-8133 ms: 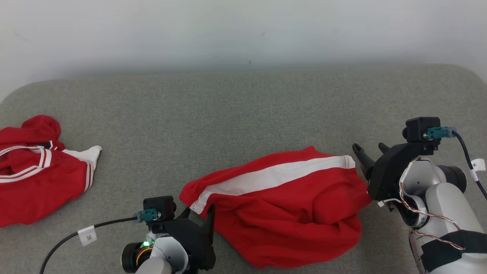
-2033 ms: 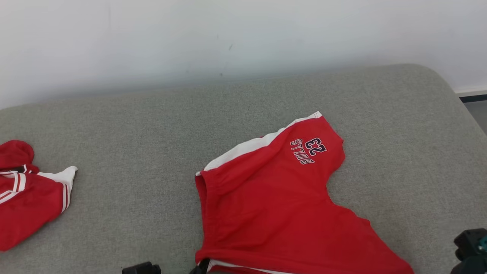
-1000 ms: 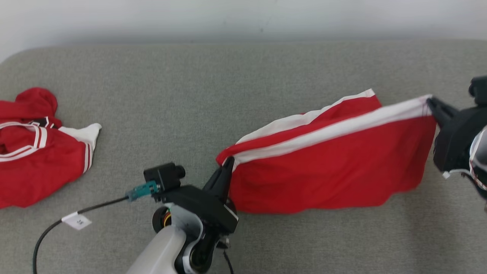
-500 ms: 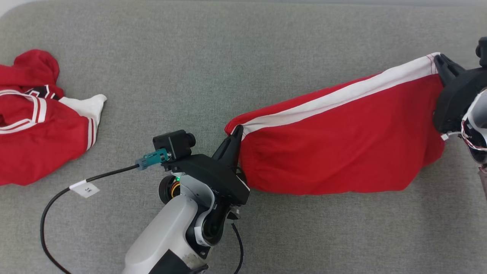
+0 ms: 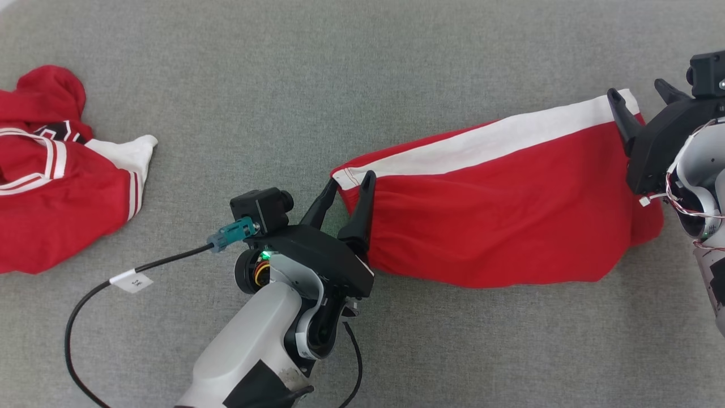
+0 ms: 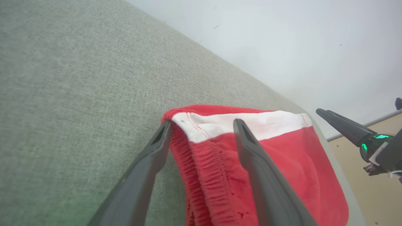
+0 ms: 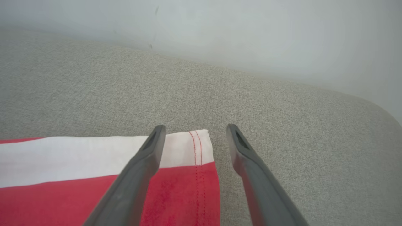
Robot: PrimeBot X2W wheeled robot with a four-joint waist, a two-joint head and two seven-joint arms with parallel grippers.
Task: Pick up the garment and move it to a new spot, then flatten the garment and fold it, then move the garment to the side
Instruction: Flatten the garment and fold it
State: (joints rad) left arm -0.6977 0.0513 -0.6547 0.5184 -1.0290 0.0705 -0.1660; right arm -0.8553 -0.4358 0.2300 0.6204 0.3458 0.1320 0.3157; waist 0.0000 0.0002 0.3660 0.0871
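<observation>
Found red shorts (image 5: 487, 215) stretched across right half of grey cushion (image 5: 340, 68). My left gripper (image 5: 350, 178) gaped astride waistband corner, right gripper (image 5: 635, 89) gaped at hem corner; neither held cloth. Best lift both straight up, lest fingers snag.

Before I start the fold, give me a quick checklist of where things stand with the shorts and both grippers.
1. Left gripper open: ok, jaws straddle the waistband corner of the shorts.
2. Right gripper open: ok, jaws apart at the hem corner.
3. Shorts spread flat: cannot tell, right end partly hidden by the right arm.
4. White stripe straight along the far edge: ok.
5. Other red garment apart from the shorts: ok, far left.
</observation>
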